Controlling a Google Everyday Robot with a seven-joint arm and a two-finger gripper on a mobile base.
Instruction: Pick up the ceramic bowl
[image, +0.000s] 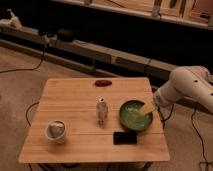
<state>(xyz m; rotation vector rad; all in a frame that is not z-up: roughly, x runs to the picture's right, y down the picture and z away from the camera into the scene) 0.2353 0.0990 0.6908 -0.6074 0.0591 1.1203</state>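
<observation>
The ceramic bowl (134, 116) is a wide, shallow green bowl with a darker rim, standing on the right half of the wooden table (75, 95). My white arm comes in from the right. My gripper (148, 107) is high above the table beyond the bowl's right rim, and a pale wooden utensil reaches over the rim into the bowl.
A small whitish cup (56, 131) stands at the front left. A pale bottle-like figure (101, 110) stands upright just left of the bowl. A flat black object (125, 137) lies in front of the bowl. A small red item (103, 83) lies at the far edge. Cables run over the floor.
</observation>
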